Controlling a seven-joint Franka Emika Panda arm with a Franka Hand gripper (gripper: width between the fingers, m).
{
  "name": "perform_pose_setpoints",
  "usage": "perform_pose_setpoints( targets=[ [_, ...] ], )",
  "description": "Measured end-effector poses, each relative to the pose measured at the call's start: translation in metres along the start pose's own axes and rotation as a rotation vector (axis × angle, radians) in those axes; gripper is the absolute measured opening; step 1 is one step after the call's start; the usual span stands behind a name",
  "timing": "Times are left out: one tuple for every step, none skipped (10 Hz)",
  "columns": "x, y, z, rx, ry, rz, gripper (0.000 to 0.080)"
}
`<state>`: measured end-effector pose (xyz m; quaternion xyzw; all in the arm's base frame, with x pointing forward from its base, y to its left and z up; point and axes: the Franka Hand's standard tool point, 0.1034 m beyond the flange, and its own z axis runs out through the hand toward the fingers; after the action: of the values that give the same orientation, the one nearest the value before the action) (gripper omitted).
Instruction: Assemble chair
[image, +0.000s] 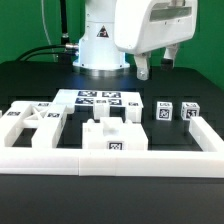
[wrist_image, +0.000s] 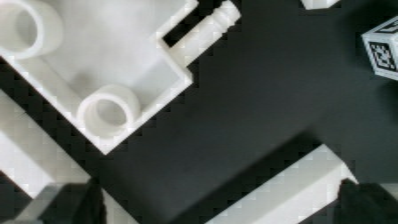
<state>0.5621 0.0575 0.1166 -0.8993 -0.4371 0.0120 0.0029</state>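
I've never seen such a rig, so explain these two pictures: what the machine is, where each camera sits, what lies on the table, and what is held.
The white machine is a robot arm; its two-fingered tool hangs above the black table, open and holding nothing. One picture comes from a camera off the arm, the other from a camera on its wrist, looking down. On the table lie white chair parts: a framed panel, a blocky piece, two tagged posts. The flat tagged sheet is the marker board; a low rail borders them.

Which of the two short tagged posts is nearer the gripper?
The exterior view's left post, roughly beneath the gripper; the other post sits farther right.
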Motion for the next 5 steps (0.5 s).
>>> perform_pose_setpoints(
  targets=[
    [0.0000, 0.0000, 0.0000, 0.000, 0.000, 0.000, 0.0650],
    [0.0000, 0.0000, 0.0000, 0.000, 0.000, 0.000, 0.0650],
    [0.0000, 0.0000, 0.0000, 0.000, 0.000, 0.000, 0.0650],
    [0.0000, -0.0001, 0.0002, 0.000, 0.000, 0.000, 0.0650],
    [-0.0001, -0.0001, 0.0004, 0.000, 0.000, 0.000, 0.0650]
  ],
)
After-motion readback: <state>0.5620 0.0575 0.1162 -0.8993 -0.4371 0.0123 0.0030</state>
